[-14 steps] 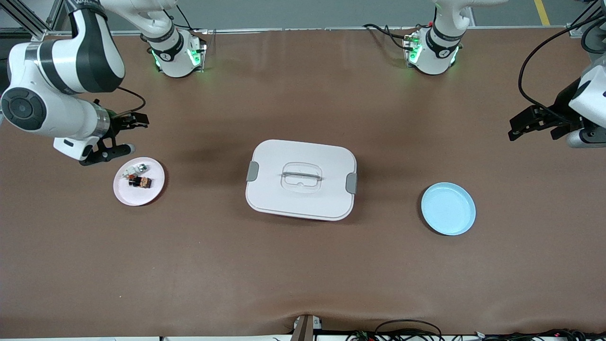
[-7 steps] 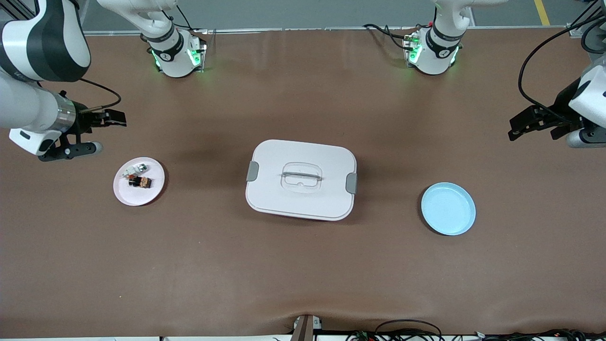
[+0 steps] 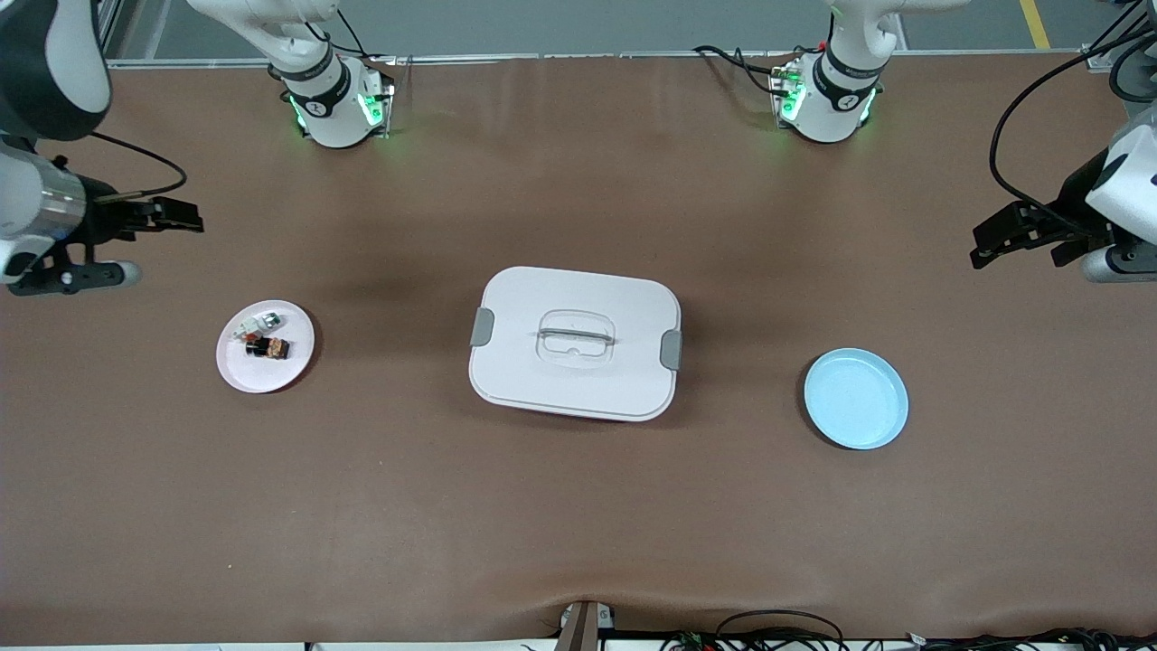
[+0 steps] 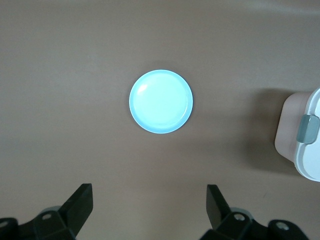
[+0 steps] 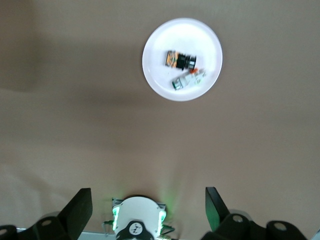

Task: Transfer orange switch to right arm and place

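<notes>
Brown matting covers the whole table (image 3: 578,506), creased along the edge nearest the front camera, with cables trailing off that edge and grey floor showing past the arm bases.

We note the orange switch (image 3: 270,347) lying on the pink-white plate (image 3: 237,369) toward the right arm's end, touching or just beside a silver-white connector piece (image 3: 261,322). From the right wrist view both parts sit loose on the plate, nothing gripping them.

Right gripper (image 3: 136,244) hangs over bare matting near the table's end, fingers spread wide, empty. Left gripper (image 3: 1017,237) hangs over the other end, fingers (image 4: 80,202) equally wide, empty; that arm looks parked.

White lidded box (image 3: 575,343) with grey latches sits mid-table between the plates. Blue plate (image 3: 855,399) is bare.

We judge the switch already placed, since both arms stand well apart from it.
</notes>
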{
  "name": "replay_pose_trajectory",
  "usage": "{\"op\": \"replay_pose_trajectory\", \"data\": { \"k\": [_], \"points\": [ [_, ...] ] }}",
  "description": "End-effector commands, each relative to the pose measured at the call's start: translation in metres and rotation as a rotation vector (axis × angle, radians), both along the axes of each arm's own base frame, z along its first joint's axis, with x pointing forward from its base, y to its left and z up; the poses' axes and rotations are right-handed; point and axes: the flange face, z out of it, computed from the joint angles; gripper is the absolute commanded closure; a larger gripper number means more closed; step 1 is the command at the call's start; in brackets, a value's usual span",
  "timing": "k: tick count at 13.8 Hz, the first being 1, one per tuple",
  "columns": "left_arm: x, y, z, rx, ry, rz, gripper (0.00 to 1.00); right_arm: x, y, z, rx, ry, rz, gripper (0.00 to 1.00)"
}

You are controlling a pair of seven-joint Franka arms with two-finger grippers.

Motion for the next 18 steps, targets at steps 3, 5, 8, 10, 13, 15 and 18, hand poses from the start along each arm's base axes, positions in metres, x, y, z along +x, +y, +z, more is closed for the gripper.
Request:
{"op": "replay_pose_trajectory", "data": {
  "k": [3,5,8,10,13,15,18],
  "points": [
    [0.001,-0.001,0.004,-0.001,0.007,0.007,0.00,0.001,0.032,0.021,0.003,-0.003,0.098,0.00],
    [0.001,-0.001,0.004,-0.003,0.007,0.007,0.00,0.001,0.019,0.030,0.024,-0.004,0.077,0.00],
    [0.001,-0.001,0.004,-0.001,0.007,0.007,0.00,0.001,0.046,0.041,0.004,-0.032,0.070,0.00],
    [0.001,-0.002,0.004,-0.003,0.009,0.007,0.00,0.000,0.073,0.041,-0.054,-0.043,-0.085,0.00],
    [0.000,-0.002,0.004,-0.001,0.007,0.005,0.00,0.002,0.089,0.053,-0.054,-0.073,-0.075,0.00],
    [0.000,-0.002,0.004,-0.001,0.007,0.005,0.00,0.003,0.088,0.059,-0.051,-0.087,-0.081,0.00],
    [0.000,-0.002,0.005,-0.001,0.006,0.005,0.00,0.000,0.088,0.066,0.029,-0.069,-0.102,0.00]
  ]
}}
